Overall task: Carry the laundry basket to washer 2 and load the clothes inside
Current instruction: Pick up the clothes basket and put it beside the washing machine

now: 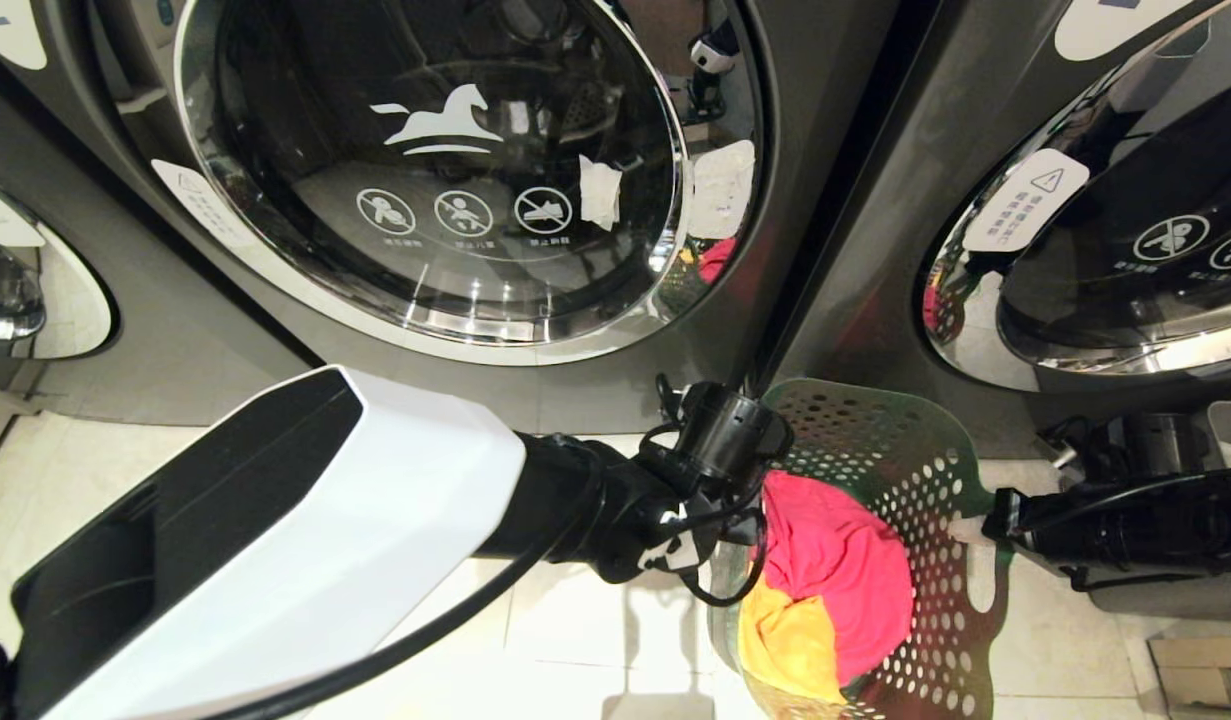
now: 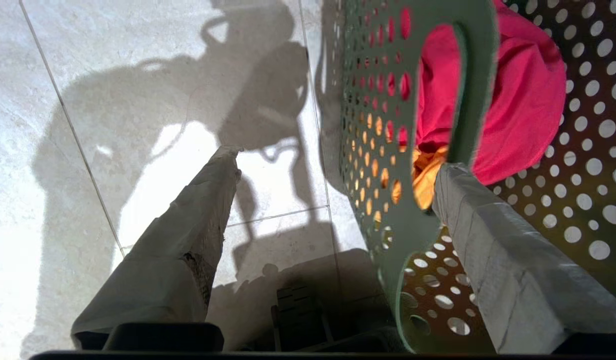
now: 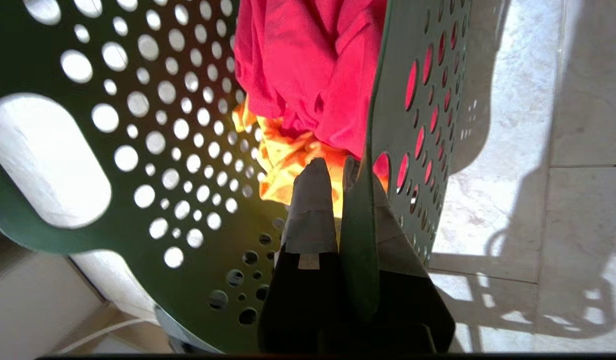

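The green laundry basket (image 1: 875, 440) stands on the floor between two washer doors, holding the clothes: a magenta-pink garment (image 1: 835, 570) lying over a yellow-orange one (image 1: 790, 645). My left gripper (image 2: 338, 165) is open and straddles the basket's left wall (image 2: 383, 150), one finger outside over the tiles and one inside. At the opposite side my right gripper (image 3: 338, 170) is shut on the basket's wall (image 3: 360, 240), just above the clothes. A dark grey washer (image 1: 435, 180) with a horse logo on its door faces me. I cannot read its numeral, so which is washer 2 I cannot tell.
Another washer door (image 1: 1125, 250) is at the right and part of a third (image 1: 15, 300) at the left edge. A cardboard box (image 1: 1205, 680) sits at the lower right. Pale floor tiles (image 1: 575, 620) lie left of the basket.
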